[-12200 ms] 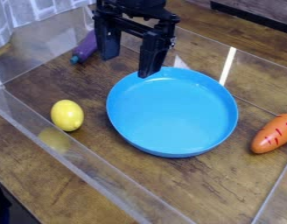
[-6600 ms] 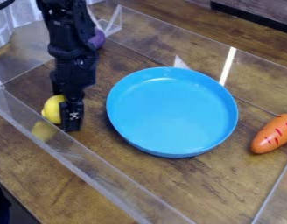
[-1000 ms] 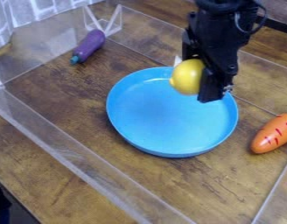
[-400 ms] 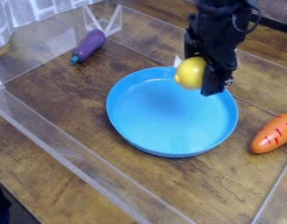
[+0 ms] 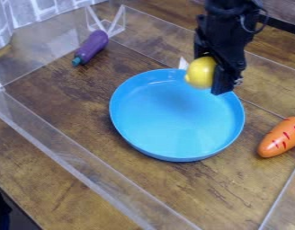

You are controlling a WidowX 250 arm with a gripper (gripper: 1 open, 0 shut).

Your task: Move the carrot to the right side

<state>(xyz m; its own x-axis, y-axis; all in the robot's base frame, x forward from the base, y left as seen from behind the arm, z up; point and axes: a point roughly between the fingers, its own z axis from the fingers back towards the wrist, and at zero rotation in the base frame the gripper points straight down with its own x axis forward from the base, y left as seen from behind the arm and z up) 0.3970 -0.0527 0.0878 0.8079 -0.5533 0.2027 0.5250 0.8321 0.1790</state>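
A: State of the gripper [image 5: 208, 79]?

B: The fingers are pinching the lemon [image 5: 201, 72], which hangs above the far rim of the plate [image 5: 162, 135]. Nothing else is held.

A: Location of the carrot [image 5: 282, 137]?

B: On the tabletop [image 5: 66, 171], to the right of the fingers and nearer the camera, just past the plate's right rim. It touches neither the plate nor the fingers. The eggplant [image 5: 90, 45] lies well to the left of the fingers, near the far wall.

A: Risks from this position?

B: Three, as judged. First, the lemon is round and smooth; a release over the rim could send it rolling off the plate toward the carrot and knock it out of place. Second, the carrot is small and tapered; a grip near the thin end may slip or pivot it. Third, the carrot sits close to the picture's right edge, so part of it may be out of view, and the descent could land off-centre
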